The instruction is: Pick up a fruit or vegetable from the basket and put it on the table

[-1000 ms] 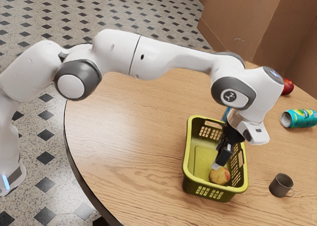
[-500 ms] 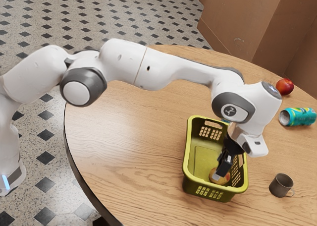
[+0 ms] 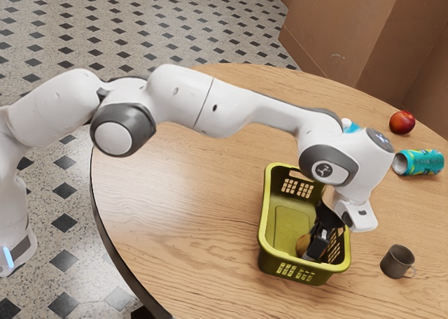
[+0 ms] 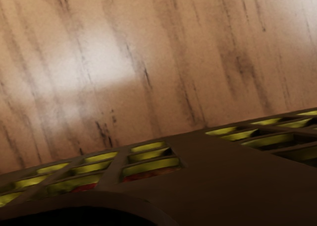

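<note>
Gripper (image 3: 313, 257) has lowered right to the half-hidden fruit (image 3: 302, 245).

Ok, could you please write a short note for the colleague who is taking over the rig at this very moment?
Gripper: lowered into the green basket, right at the round fruit; I cannot tell whether it has a grip.
Job's things: the fruit is in the basket, near one end; the basket stands upright on the table.
Also on the table: a red fruit, a can on its side and a mug.
Done: gripper at the fruit.
Left: secure the grip, lift the fruit clear of the rim, set it on the table.
</note>
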